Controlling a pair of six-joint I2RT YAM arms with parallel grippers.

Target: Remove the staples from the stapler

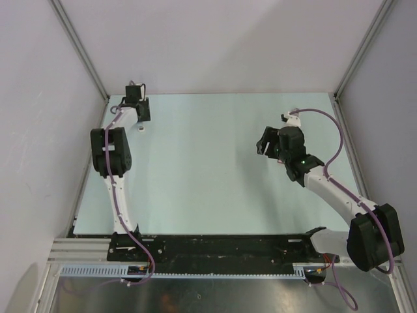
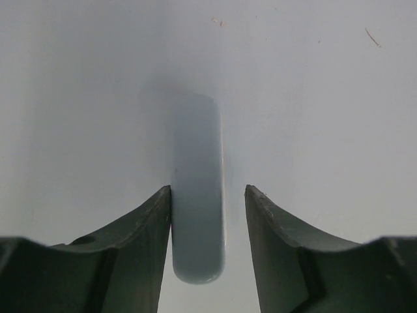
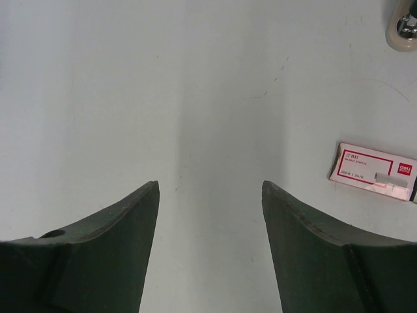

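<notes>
While the left arm stretches to the far left corner of the pale table (image 1: 208,169) in the top external view, the left gripper (image 1: 140,116) hangs low over the surface there. A small pale sliver, the stapler (image 1: 141,128), shows on the table just at the gripper's near edge; it is too small here to make out more, and this view does not show how far the jaws are spread. The right arm bends in from the right side, and the right gripper (image 1: 266,145) hovers over the middle-right of the table, well apart from the stapler. From the left wrist, the stapler (image 2: 199,195) appears as a narrow, blurred, grey-blue bar with rounded ends, lying on the table and running lengthwise away from the camera, between the jaws of the left gripper (image 2: 208,189). These jaws stand narrowly parted around it: the one on the view's left touches or almost touches its side, while a clear gap separates the other from it, so nothing is clamped. From the right wrist, the right gripper (image 3: 210,184) has its jaws spread wide over bare table. A red-and-white staple box (image 3: 373,171) lies flat off to the right of them, and a round pale fitting (image 3: 405,26) with a metal centre sits in the upper right corner, partly cut off.
</notes>
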